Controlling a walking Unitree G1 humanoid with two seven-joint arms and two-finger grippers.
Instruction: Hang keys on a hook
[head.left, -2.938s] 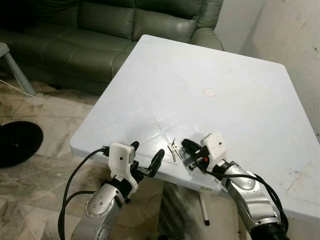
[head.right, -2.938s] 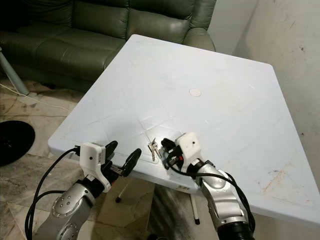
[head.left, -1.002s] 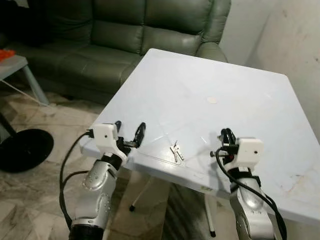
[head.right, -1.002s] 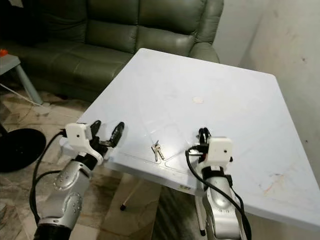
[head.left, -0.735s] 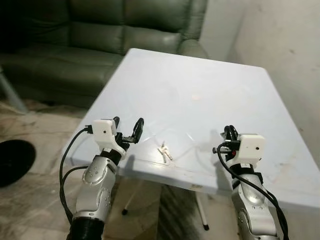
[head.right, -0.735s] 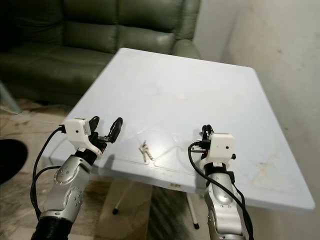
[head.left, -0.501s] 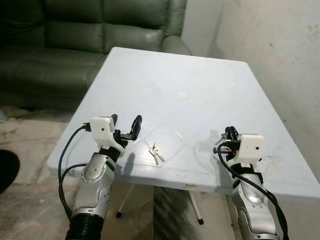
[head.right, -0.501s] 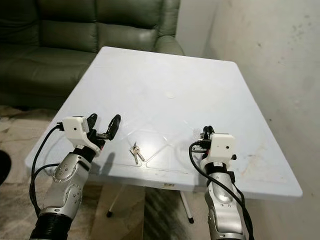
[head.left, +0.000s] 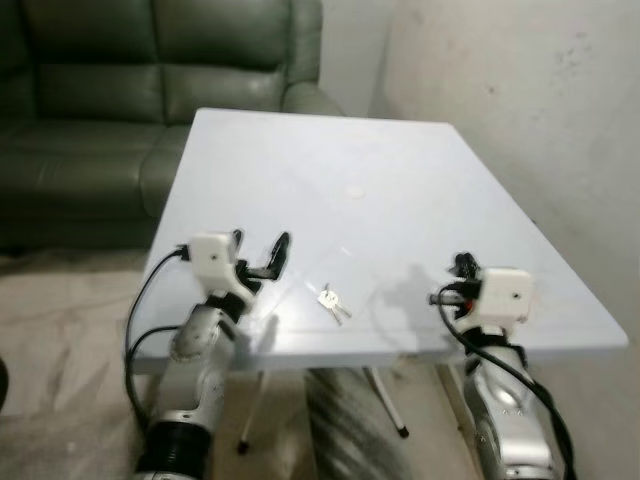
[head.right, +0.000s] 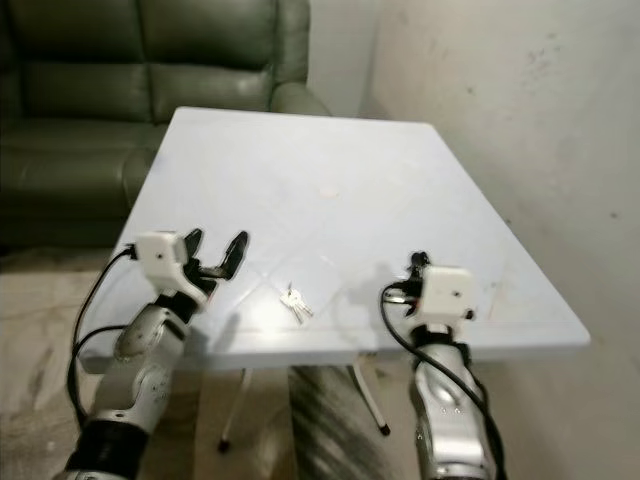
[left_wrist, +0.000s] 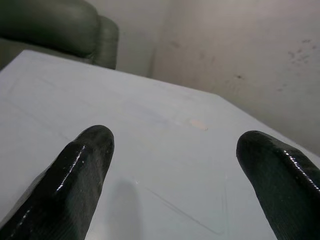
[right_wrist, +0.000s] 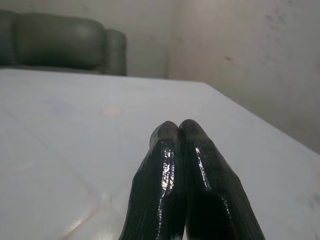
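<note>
Silver keys (head.left: 332, 302) lie bunched on white table (head.left: 400, 180).

One white table (head.left: 400, 190) stands in the room. On it lies one small bunch of keys (head.left: 331, 302); how many keys make up the bunch is too fine to count. One small round mark (head.left: 355, 190) sits on the tabletop farther back. There are two grippers: the left gripper (head.left: 262, 255), with its two black fingers (left_wrist: 80, 175) spread wide apart, and the right gripper (head.left: 462, 266), with its two black fingers (right_wrist: 160, 170) pressed together. One dark green sofa (head.left: 120, 90) stands behind the table. Two table legs (head.left: 385, 400) can be seen below the near edge.
</note>
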